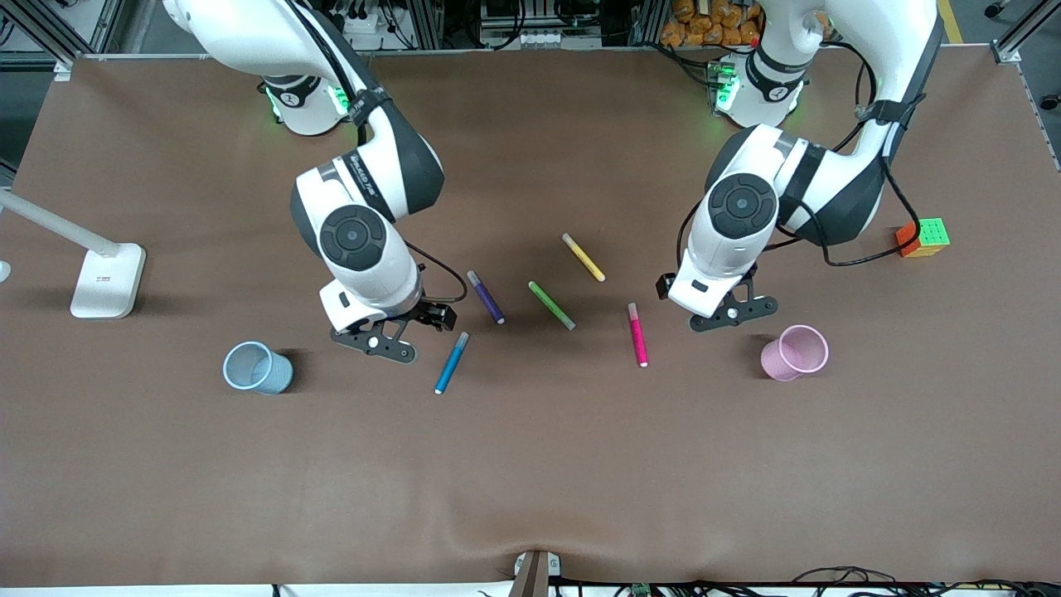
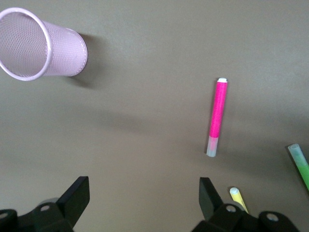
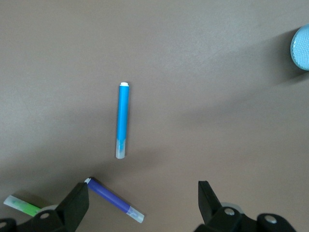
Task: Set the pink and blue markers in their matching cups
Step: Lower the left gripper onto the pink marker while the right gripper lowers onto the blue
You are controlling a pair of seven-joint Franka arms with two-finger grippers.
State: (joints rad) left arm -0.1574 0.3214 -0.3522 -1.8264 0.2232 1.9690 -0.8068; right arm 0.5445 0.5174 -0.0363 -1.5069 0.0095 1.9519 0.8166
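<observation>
Five markers lie on the table (image 1: 530, 464), among them the pink marker (image 1: 637, 334) beside the green marker (image 1: 551, 305), toward the pink cup (image 1: 796, 352); the blue marker (image 1: 452, 362) nearer the camera, toward the blue cup (image 1: 258, 367). Left gripper (image 1: 733, 313) and right gripper (image 1: 385, 340) hover nearby, fingers apart, empty.

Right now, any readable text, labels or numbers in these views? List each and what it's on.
None can be read for certain.
Right arm: a line of white print on the dark band of its forearm, too blurred to read.
White lamp base: a small dark mark, too small to read.
Markers, cups and cube: no print visible.
</observation>
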